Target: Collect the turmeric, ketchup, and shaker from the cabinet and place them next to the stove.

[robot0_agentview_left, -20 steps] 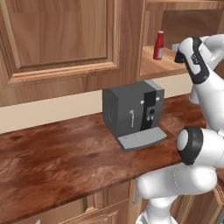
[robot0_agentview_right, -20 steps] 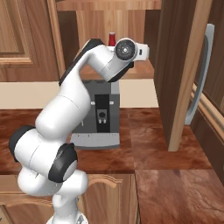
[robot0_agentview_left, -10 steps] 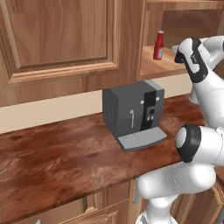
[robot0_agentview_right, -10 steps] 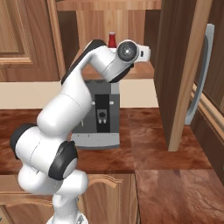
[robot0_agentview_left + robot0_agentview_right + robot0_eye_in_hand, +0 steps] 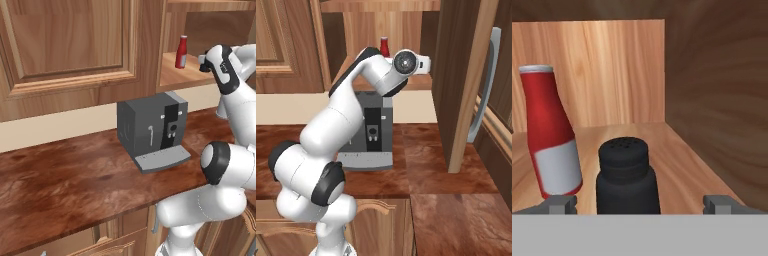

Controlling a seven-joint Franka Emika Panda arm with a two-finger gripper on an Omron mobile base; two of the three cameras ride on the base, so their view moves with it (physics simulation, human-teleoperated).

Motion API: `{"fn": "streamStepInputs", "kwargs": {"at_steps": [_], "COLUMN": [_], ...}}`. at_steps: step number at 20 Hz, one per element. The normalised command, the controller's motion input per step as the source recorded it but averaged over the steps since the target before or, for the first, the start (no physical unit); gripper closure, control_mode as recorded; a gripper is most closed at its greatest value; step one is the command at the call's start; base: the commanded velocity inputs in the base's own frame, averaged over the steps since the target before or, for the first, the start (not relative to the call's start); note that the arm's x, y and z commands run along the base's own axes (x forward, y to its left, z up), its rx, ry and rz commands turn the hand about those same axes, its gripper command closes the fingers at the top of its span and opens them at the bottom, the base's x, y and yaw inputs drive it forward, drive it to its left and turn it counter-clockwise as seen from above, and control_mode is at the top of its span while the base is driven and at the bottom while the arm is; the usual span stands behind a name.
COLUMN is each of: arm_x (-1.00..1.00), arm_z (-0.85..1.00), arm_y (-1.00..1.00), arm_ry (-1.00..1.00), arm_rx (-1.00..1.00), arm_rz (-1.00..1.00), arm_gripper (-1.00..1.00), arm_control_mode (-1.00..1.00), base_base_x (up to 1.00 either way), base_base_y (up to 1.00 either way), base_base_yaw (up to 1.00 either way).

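Inside the cabinet, on its wooden shelf, the shaker is seen standing upright between the spread fingertips of the end effector, which is held wide and grips nothing. The ketchup is shown upright on the shelf just beside the shaker, slightly farther back; it is also visible above the coffee machine on the desk. No item is judged delivered yet: the shaker's grasp is pending, and all three placements by the stove are left. The turmeric's place cannot be told.
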Motion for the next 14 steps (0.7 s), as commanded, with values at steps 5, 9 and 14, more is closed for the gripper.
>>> {"fn": "streamStepInputs", "kwargs": {"at_steps": [5,9,14], "arm_x": [0.11,0.13,0.09], "arm_z": [-0.08,-0.07,-0.04], "arm_y": [0.00,0.00,0.00], "arm_ry": [0.03,0.02,0.01], "arm_rx": [0.00,0.00,0.00], "arm_rz": [0.01,0.02,0.02], "arm_gripper": [-1.00,-1.00,1.00], "arm_control_mode": [-1.00,-1.00,-1.00], "base_base_x": [0.00,0.00,0.00], "base_base_y": [0.00,0.00,0.00], "base_base_yaw": [0.00,0.00,0.00]}}
